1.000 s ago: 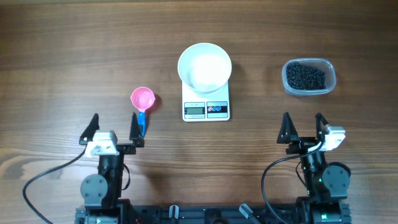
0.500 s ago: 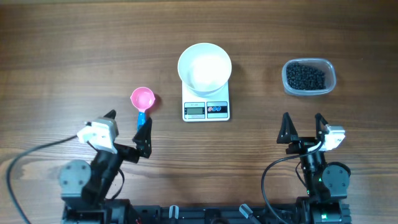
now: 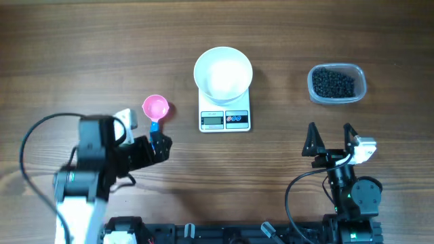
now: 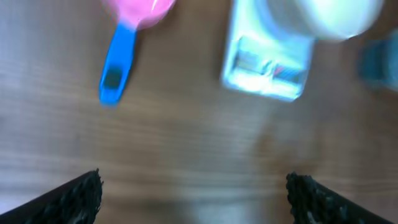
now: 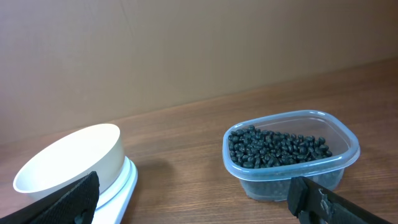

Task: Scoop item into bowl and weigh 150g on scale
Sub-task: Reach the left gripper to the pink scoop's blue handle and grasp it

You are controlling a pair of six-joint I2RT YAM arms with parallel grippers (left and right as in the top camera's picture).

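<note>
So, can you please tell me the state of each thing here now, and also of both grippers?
bowl: empty, upright on the scale.
scale: carries the bowl; display unreadable.
beans: heaped in the tub.
tub: open, no lid.
scoop: lying flat, empty, not gripped.
left gripper: open, empty, near the scoop handle.
right gripper: open, empty.
</note>
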